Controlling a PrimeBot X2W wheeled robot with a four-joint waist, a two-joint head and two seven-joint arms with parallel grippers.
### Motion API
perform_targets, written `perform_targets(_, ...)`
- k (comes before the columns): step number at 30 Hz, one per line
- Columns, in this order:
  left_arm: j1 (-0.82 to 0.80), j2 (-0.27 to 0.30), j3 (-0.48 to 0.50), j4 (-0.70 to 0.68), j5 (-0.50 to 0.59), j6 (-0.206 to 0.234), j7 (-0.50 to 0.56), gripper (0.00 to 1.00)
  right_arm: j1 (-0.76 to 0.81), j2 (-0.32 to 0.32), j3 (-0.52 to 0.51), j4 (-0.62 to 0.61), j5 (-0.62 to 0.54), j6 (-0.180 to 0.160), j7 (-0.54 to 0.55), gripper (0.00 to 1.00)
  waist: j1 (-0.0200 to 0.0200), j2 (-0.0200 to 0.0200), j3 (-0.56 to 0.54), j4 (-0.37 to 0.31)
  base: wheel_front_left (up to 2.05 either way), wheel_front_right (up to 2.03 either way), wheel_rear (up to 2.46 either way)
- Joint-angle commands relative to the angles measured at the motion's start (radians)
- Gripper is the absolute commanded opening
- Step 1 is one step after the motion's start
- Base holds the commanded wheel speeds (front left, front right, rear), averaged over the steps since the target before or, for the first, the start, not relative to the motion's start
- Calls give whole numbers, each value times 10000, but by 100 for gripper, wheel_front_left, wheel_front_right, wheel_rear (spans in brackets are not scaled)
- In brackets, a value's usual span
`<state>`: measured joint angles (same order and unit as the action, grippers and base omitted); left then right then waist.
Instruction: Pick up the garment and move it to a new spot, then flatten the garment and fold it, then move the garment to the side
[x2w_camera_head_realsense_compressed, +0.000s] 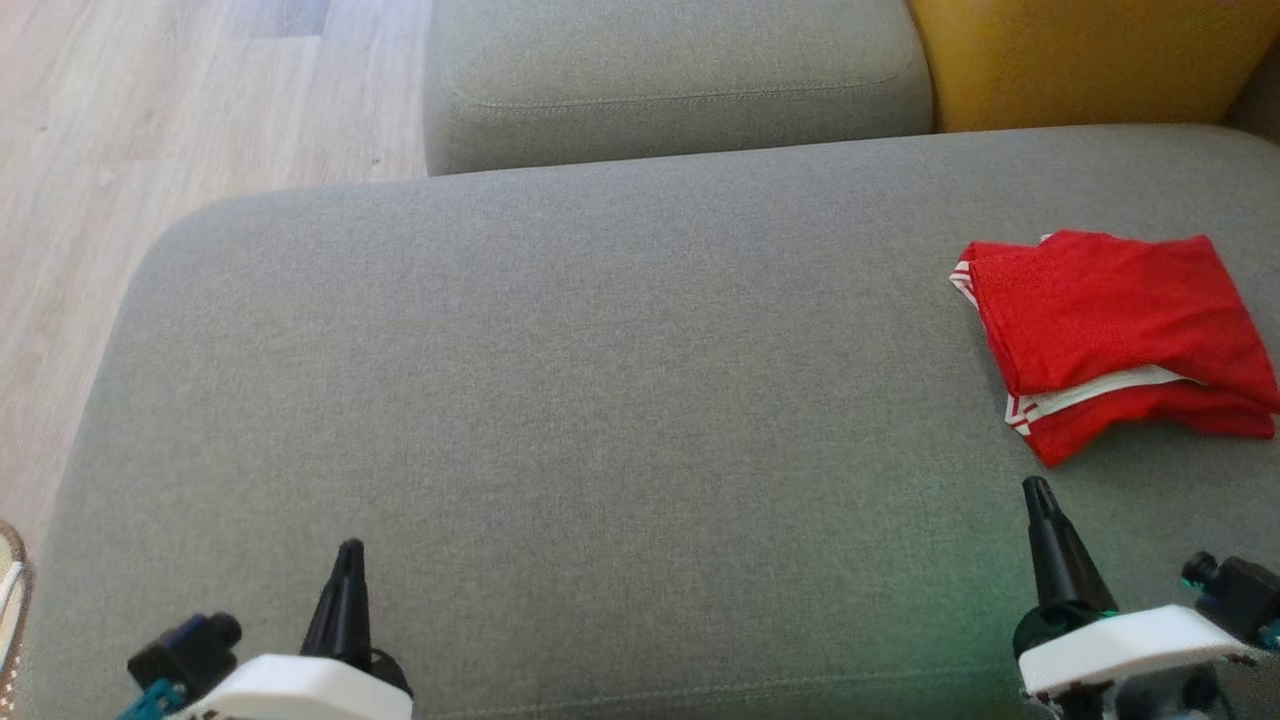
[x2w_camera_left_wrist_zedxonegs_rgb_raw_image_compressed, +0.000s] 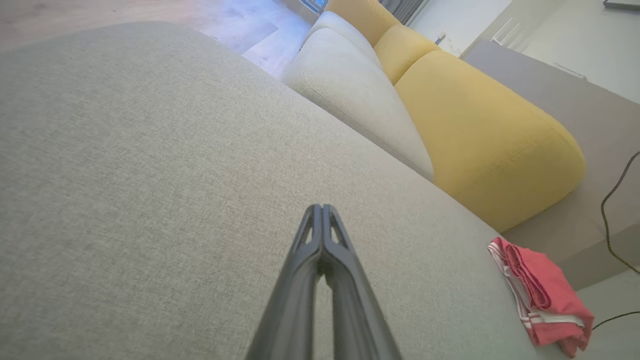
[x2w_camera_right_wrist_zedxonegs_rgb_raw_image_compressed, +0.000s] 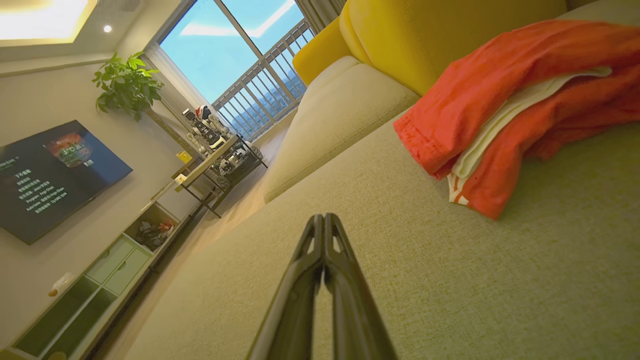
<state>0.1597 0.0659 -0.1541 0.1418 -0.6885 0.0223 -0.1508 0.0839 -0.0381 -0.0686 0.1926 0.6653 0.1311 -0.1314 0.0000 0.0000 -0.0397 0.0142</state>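
Home living room; grey sofa (x2w_camera_head_realsense_compressed: 600, 400); wall TV (x2w_camera_right_wrist_zedxonegs_rgb_raw_image_compressed: 55, 180); potted plant (x2w_camera_right_wrist_zedxonegs_rgb_raw_image_compressed: 127, 85); balcony window (x2w_camera_right_wrist_zedxonegs_rgb_raw_image_compressed: 235, 60).

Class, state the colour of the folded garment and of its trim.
The garment is red with white striped trim; the head view shows it best.

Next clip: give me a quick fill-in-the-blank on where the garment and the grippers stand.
The garment lies ____ in layers on the grey seat cushion.
Its main colour is ____.
The left gripper and right gripper are both ____, holding nothing.
The gripper nearer the garment is the ____ one.
Missing: folded, red, shut, right.
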Motion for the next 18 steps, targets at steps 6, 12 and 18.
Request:
perform_targets(6, -696, 174, 361, -181, -938, -190, 202, 0, -682, -131, -17, -232, 943, -1, 222, 0, 0, 0, 36, -12, 0, 0, 0)
perform_targets(12, -878, 186, 521, -71, -1772, -317, 385, 0, -798, -138, -48, -161, 1757, -2, 424, 0, 0, 0, 73, -24, 0, 0, 0)
perform_targets(18, -1008, 192, 639, 8, -2365, -408, 519, 0, -881, -143, -70, -111, 2338, -2, 569, 0, 0, 0, 100, -33, 0, 0, 0)
